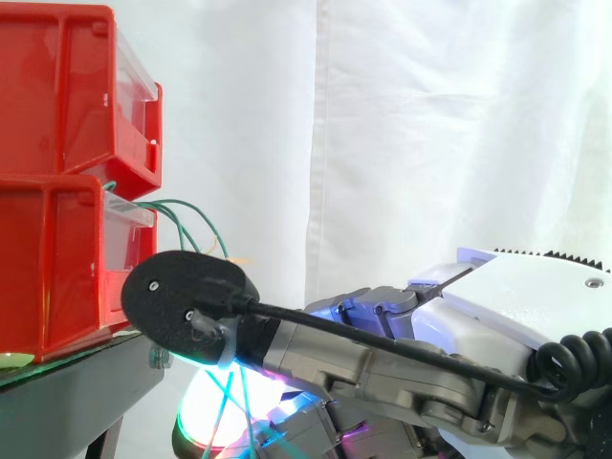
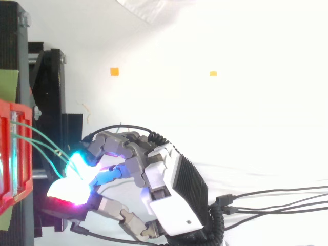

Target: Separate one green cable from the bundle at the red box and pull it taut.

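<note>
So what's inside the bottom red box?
Green cables come out of the open front of the bottom red box. Its red wall covers the inside, so where they start cannot be seen.

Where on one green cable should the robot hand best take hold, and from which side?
Probably the free span of the outermost green cable between the red bin and the robot hand, approached from the side facing away from the bin: there it hangs unsupported and stands apart from the rest.
</note>
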Robot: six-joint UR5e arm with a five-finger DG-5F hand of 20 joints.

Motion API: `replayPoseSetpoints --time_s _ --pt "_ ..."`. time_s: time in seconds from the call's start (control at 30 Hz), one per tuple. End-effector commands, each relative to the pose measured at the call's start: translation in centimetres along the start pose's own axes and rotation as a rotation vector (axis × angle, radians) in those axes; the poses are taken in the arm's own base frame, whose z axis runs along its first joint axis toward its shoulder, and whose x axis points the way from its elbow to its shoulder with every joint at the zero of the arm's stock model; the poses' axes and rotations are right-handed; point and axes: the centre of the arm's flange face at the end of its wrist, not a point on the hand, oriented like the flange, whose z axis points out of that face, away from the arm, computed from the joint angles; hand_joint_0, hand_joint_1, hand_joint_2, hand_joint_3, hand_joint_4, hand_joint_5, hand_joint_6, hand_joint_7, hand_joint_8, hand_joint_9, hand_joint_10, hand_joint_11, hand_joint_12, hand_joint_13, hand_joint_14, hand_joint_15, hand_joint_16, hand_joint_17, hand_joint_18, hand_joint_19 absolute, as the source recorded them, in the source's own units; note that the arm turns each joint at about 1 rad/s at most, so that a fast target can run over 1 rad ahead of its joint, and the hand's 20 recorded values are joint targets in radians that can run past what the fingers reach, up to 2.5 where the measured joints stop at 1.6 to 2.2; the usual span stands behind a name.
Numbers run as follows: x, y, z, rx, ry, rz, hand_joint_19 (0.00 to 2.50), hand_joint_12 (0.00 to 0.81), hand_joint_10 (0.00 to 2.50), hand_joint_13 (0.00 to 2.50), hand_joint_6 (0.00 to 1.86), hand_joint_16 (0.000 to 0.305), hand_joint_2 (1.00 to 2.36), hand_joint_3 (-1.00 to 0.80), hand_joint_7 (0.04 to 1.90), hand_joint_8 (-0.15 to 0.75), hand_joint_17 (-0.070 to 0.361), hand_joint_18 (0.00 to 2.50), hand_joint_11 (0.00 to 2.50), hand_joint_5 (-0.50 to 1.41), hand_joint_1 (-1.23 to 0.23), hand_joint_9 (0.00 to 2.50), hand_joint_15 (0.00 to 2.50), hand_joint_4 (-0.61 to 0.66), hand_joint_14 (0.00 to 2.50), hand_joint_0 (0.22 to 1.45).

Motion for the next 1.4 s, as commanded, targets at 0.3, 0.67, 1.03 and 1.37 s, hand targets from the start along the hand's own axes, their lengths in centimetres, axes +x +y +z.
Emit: replayPoseSetpoints --time_s 0.3,0.67,1.03,1.37 --pt "0.03 0.08 -0.21 -0.001 0.002 0.001 0.68 0.349 0.03 0.92 0.88 0.048 1.01 -0.37 1.36 0.295 0.108 0.71 0.80 -0.05 -0.79 1.33 0.66 0.22 0.02 0.66" --pt "-0.02 0.19 -0.17 -0.001 0.001 0.004 0.60 0.392 0.02 0.95 0.90 0.059 1.00 -0.50 1.39 0.329 0.133 0.75 0.81 -0.04 -0.96 1.37 0.66 0.17 0.02 0.43" --pt "-0.04 0.13 -0.32 -0.001 0.000 0.009 0.57 0.468 0.02 1.12 0.86 0.077 1.00 -0.50 1.38 0.350 0.172 0.88 0.76 0.00 -0.03 1.59 0.65 0.05 0.02 0.33" --pt "-0.07 0.12 -0.33 -0.001 -0.002 0.013 0.72 0.368 0.03 1.08 0.89 0.051 1.01 -0.36 1.34 0.295 0.115 0.69 0.94 -0.01 -0.49 1.61 0.75 0.06 0.02 0.61"
